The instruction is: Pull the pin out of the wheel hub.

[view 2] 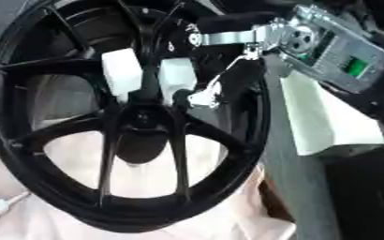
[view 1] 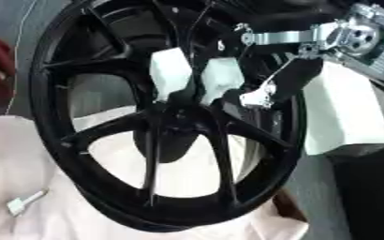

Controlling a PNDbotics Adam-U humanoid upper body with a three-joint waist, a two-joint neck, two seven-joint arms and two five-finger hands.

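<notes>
Right hand: the right hand (view 1: 257, 96) is reaching in from the upper right, its silver wrist linkage (view 2: 253, 36) showing above; a pale fingertip is sitting by the centre of the wheel, but whether the fingers are apart or pinching cannot be told.
Left hand: not showing in either view.
Wheel hub: the black spoked wheel hub (view 1: 166, 117) is standing tilted on pale cloth (view 1: 31, 159); it is looking heavy and rigid, unlikely to shift under a pull.
Pin: cannot be made out; two white blocks (view 1: 171, 70) are sitting between the spokes beside the fingertip.
Handling judgement: a pin would be small, stiff and smooth, best pinched at its exposed end.
Loose item: a small white piece (view 1: 25, 202) is lying on the cloth, lower left.
Containers: none in view.
</notes>
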